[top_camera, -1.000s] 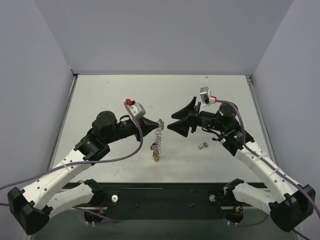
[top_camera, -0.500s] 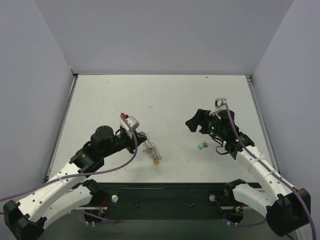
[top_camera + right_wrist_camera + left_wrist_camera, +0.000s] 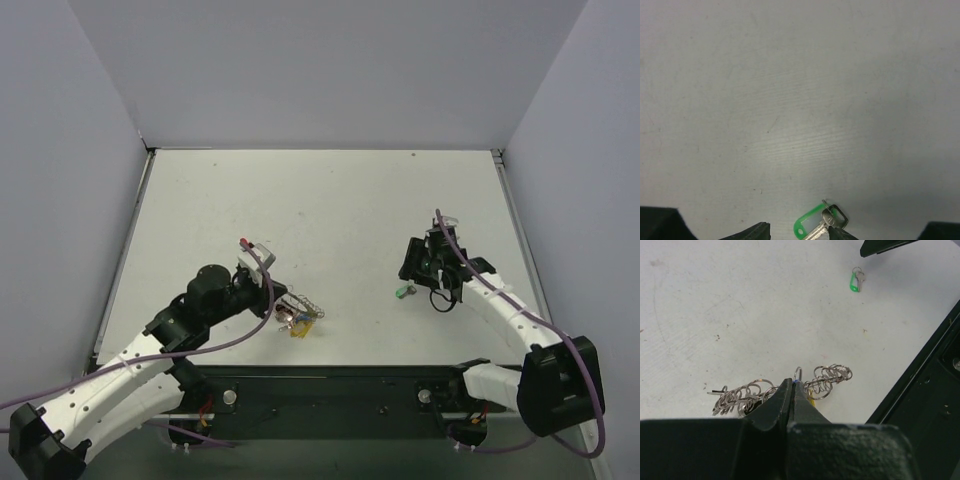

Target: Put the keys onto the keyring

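Observation:
The keyring [image 3: 310, 305] lies on the table as a heap of silver wire loops, with a yellow key [image 3: 299, 329] at its near side. In the left wrist view the keyring [image 3: 831, 377] spreads to both sides of my left gripper [image 3: 792, 384], which is shut on it, a wire loop sticking out at the tips. The yellow key [image 3: 812, 399] shows just right of the tips. A green key [image 3: 403, 292] lies apart on the table. My right gripper [image 3: 411, 277] is low over it and open. In the right wrist view the green key [image 3: 815, 225] lies between my right gripper's [image 3: 801, 235] fingertips.
The black base rail [image 3: 330, 385] runs along the table's near edge, close in front of the keyring, and shows in the left wrist view [image 3: 920, 390]. The green key [image 3: 855, 282] and the right gripper's tip [image 3: 885, 245] show at the top of that view.
My left gripper has come down and back toward the near edge; the keyring hung from it and now lies on the table. My right gripper has dropped and pulled back to the green key.

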Controlling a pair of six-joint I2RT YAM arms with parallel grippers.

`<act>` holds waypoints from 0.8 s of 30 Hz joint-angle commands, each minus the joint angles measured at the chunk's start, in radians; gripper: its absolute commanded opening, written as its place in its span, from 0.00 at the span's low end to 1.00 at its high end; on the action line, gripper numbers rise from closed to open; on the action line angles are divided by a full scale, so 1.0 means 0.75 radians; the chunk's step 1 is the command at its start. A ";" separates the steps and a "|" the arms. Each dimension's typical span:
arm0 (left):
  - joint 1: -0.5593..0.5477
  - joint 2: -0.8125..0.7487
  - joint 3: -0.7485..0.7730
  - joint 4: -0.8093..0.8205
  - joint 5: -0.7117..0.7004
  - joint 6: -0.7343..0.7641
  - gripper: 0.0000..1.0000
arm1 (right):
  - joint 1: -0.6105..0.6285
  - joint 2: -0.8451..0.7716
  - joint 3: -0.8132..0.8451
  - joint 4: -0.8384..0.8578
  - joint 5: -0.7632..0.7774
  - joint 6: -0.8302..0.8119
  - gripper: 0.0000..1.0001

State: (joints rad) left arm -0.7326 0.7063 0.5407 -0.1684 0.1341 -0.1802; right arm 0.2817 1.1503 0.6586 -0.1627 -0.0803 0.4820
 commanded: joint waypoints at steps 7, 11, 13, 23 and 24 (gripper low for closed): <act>-0.009 0.048 -0.066 0.284 0.136 -0.071 0.00 | -0.034 0.194 0.032 -0.059 0.101 -0.033 0.44; -0.009 0.071 -0.064 0.296 0.148 -0.066 0.00 | -0.034 0.298 0.075 -0.063 0.101 -0.039 0.37; -0.009 0.071 -0.069 0.300 0.153 -0.064 0.00 | -0.036 0.331 0.106 -0.071 0.099 -0.043 0.35; -0.007 0.069 -0.073 0.315 0.167 -0.064 0.00 | -0.038 0.434 0.183 -0.098 0.091 -0.054 0.30; -0.007 0.069 -0.071 0.317 0.167 -0.064 0.00 | -0.038 0.440 0.185 -0.102 0.089 -0.054 0.29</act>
State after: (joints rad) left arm -0.7326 0.7643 0.4789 -0.0277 0.2379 -0.2241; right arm 0.2604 1.4612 0.7540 -0.1928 -0.0326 0.4511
